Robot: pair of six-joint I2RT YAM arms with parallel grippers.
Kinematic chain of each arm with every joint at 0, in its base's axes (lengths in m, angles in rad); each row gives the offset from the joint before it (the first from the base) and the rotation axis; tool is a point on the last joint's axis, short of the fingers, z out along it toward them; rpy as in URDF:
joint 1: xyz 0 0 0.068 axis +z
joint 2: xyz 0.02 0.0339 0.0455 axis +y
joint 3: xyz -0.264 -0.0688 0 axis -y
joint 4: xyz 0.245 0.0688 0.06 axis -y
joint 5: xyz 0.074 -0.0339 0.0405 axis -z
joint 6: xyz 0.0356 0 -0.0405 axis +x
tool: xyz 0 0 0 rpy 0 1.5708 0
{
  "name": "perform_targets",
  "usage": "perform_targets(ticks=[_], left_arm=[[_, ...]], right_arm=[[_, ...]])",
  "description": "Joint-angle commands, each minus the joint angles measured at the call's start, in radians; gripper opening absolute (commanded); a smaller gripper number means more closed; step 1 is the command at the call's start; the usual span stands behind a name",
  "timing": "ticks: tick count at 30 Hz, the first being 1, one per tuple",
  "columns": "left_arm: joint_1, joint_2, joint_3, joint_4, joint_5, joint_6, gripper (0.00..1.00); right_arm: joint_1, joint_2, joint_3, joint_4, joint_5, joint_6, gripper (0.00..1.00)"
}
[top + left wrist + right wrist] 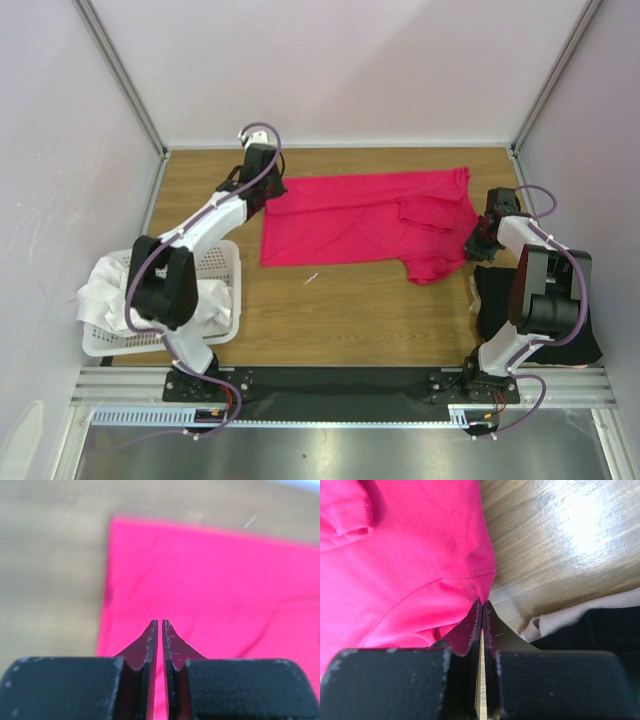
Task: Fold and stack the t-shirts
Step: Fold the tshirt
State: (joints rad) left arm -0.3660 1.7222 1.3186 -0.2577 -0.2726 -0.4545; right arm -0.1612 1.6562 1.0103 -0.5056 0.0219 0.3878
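A crimson-pink t-shirt (350,225) lies spread on the wooden table, its right sleeve folded inward. My left gripper (272,197) hovers at its far left corner. In the left wrist view its jaws (160,621) stand almost together over the blurred pink cloth (225,590), and nothing shows clamped between them. My right gripper (474,245) is at the shirt's right edge. There its tips (483,601) are shut on the pink hem (395,570). A black t-shirt (495,300) lies folded by the right arm's base. White t-shirts (100,290) fill the basket.
The white perforated basket (232,268) stands at the near left, beside the left arm. A pale strip of cloth (570,617) lies against the black fabric (600,630). A small white speck (312,278) sits on the wood in front of the pink shirt. Walls enclose the table on three sides.
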Motion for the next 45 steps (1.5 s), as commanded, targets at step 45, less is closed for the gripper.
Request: perform_targets(ticks=[45], left_arm=[[0.157, 0.527, 0.258, 0.083, 0.121, -0.420, 0.00]], right_arm=[[-0.017, 0.014, 0.057, -0.071, 0.035, -0.032, 0.00]])
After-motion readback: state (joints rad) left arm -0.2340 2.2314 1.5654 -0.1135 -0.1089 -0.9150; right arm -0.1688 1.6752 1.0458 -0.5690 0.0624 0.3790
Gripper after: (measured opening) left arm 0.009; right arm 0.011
